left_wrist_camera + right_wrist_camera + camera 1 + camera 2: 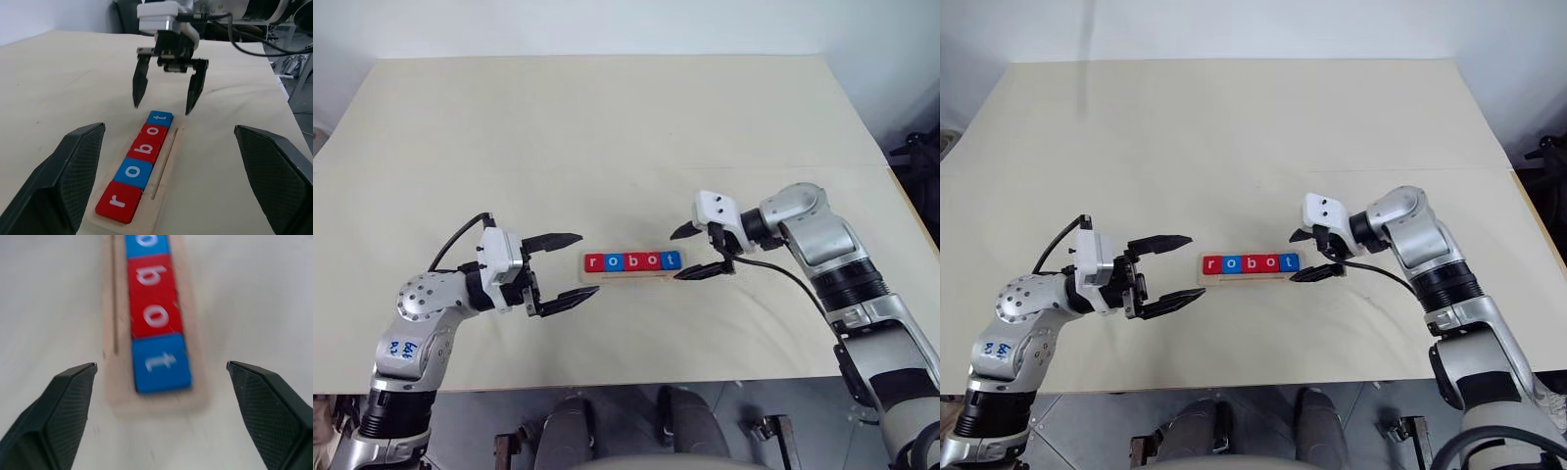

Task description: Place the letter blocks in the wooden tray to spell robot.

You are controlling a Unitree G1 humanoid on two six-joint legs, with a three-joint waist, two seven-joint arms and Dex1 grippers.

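- Where the pale, matte table (607, 127) spreads across both head views, the left gripper (566, 267) sits at the left end of the scene, its 2 black fingers spread wide and holding nothing; it points level toward the tray's near end and stays apart from it.
- Seen from the left wrist, those fingers (73, 171) are blunt wedges with a fine cross-hatched grip texture that the head views do not resolve.
- Between the grippers lies the wooden tray (631, 276), a long narrow slab of pale wood with rounded corners, flat on the table.
- On it the letter blocks (632, 261) stand in 1 touching row, 5 smooth flat squares with white lowercase letters reading r, o, b, o, t: red, blue, red, red, blue.
- A thin straight groove (164, 164) running along the tray beside the row shows in the wrist views, while from the head it can be made out only faintly.
- At the right end, the right gripper (693, 250) tilts down toward the blue t block (161, 363), its 2 tapered fingers wide apart, straddling the tray's end and gripping nothing.
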